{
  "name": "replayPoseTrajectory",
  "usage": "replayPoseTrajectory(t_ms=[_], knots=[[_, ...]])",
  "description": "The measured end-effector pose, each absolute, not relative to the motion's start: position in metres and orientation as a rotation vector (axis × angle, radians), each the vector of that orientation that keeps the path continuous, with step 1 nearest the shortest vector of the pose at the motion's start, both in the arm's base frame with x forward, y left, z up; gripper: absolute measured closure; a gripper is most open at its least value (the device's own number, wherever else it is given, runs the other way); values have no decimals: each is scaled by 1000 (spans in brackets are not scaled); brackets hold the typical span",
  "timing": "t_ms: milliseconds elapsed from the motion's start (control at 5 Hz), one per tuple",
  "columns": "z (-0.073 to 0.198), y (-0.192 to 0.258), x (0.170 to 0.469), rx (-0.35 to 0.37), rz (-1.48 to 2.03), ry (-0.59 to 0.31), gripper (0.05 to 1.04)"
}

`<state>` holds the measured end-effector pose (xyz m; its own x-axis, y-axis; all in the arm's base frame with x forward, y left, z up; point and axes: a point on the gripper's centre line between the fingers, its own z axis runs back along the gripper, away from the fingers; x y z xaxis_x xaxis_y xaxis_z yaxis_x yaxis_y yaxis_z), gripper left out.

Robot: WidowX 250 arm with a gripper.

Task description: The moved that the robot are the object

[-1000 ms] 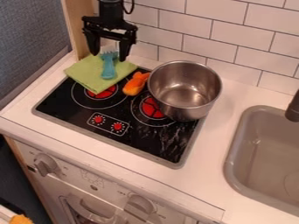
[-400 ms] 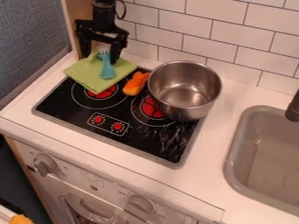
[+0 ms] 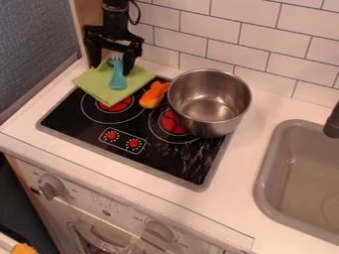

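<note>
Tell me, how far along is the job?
Not done yet, by the look of it: the blue fork lies on the green cloth. In hand: nothing looks gripped; the black tool hangs over the fork, fingers spread. Left: probably gripping the fork.

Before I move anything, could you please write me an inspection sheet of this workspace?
Surface: white counter with inset black stovetop; pale streaks at its right side, smears or glare, cannot tell.
Job's things: target unnamed; likely the small turquoise fork, lying on a folded light-green cloth, tines toward the wall.
Clutter: orange toy beside a round, shiny metal pot, both on the stovetop.
Gripper: black two-finger gripper over the cloth, jaws parted, one either side of the fork; contact cannot be told.
Cables: thin black cable looping beside the arm.
Surroundings: white tiled wall behind, grey sink at right.
Spills on the counter: nothing seen.
</note>
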<state>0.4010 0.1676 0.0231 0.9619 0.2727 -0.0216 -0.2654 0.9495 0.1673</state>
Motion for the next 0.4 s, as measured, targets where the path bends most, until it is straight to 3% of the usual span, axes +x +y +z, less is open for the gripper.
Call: replayPoseTrajectory(t_ms=[400], knots=[[18, 168, 399, 157, 260, 44, 708]])
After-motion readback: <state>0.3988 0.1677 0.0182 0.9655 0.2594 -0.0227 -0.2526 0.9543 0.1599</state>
